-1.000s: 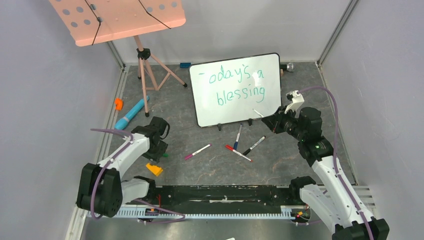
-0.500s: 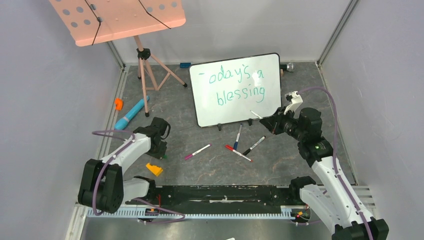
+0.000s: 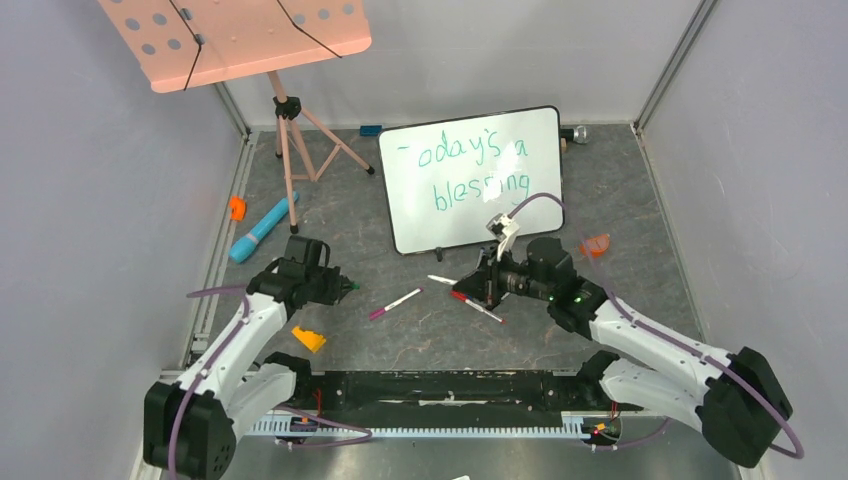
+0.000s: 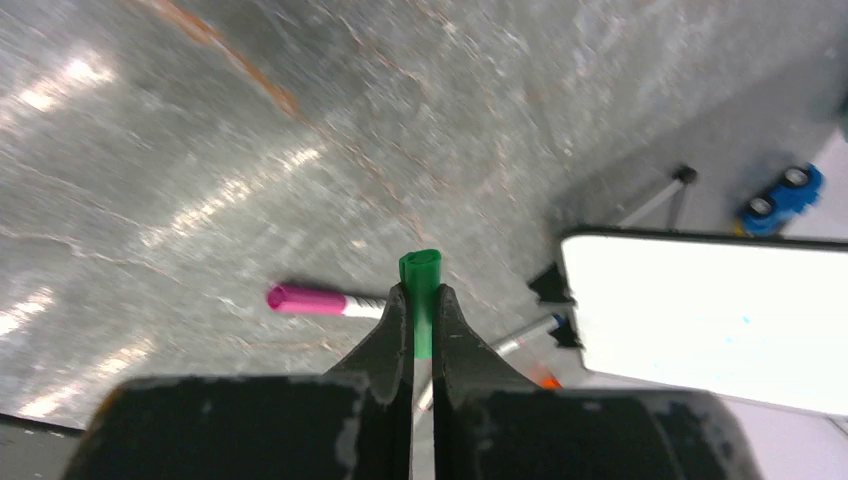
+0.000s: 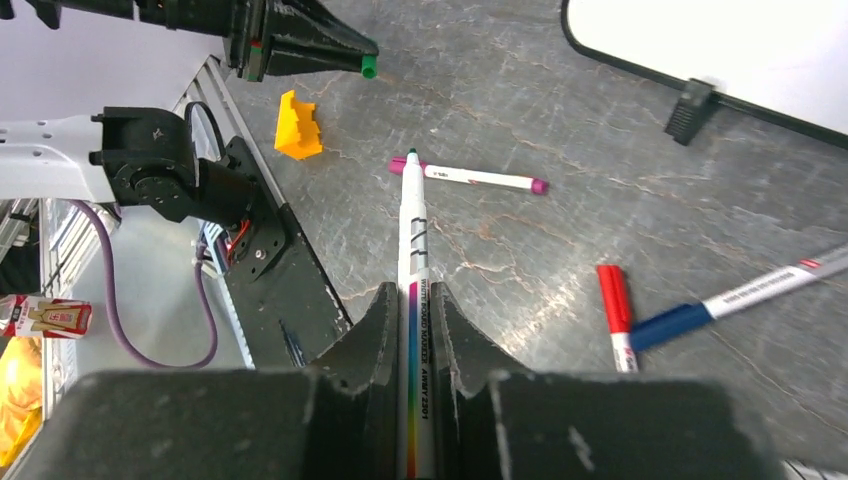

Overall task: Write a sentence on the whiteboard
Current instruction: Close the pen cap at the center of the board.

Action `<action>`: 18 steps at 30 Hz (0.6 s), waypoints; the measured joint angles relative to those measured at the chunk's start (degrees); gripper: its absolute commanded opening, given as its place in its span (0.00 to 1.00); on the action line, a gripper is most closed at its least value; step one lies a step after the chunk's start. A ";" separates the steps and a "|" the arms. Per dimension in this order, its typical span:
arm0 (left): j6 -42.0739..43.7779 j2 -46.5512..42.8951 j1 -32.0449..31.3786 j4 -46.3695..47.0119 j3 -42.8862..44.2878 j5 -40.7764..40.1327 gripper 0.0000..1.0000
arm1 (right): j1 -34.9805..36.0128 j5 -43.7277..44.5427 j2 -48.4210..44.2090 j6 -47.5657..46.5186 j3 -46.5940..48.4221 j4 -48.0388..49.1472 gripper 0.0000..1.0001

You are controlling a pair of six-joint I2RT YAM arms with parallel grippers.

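Observation:
The whiteboard (image 3: 470,205) leans at the back of the table, and its edge also shows in the left wrist view (image 4: 700,320) and the right wrist view (image 5: 720,40). The sentence (image 3: 478,168) is in teal, in two lines, reading "-oday's a blessing". My right gripper (image 3: 468,284) (image 5: 411,292) is shut on a white uncapped marker (image 5: 412,230), low over the table in front of the board, its tip pointing left. My left gripper (image 3: 340,288) (image 4: 421,295) is shut on a green cap (image 4: 421,272), which faces the marker tip a short way off.
A pink marker (image 3: 395,303), a red marker (image 5: 614,305) and a blue marker (image 5: 720,300) lie on the table below the grippers. A yellow block (image 3: 309,339), a blue tube (image 3: 262,228), two small orange pieces (image 3: 596,243) and the pink music stand (image 3: 240,35) stand around.
My right arm has swung from the whiteboard's right edge down and left with the marker. My left gripper has shut on the green cap, lifted it and turned towards the marker.

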 measured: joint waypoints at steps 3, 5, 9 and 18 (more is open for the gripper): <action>-1.77 -3.23 -0.07 1.29 0.00 2.86 0.02 | 5.18 4.26 3.17 1.75 -0.74 4.96 0.00; -2.36 -4.44 -0.07 1.70 0.02 4.28 0.02 | 8.02 6.75 5.57 2.10 -0.63 7.45 0.00; -2.62 -4.94 -0.09 1.64 0.83 6.32 0.02 | 13.53 10.97 11.26 2.71 0.44 11.34 0.00; -2.64 -5.07 -0.11 1.62 1.81 9.84 0.02 | 18.27 15.37 19.10 3.37 5.66 16.65 0.00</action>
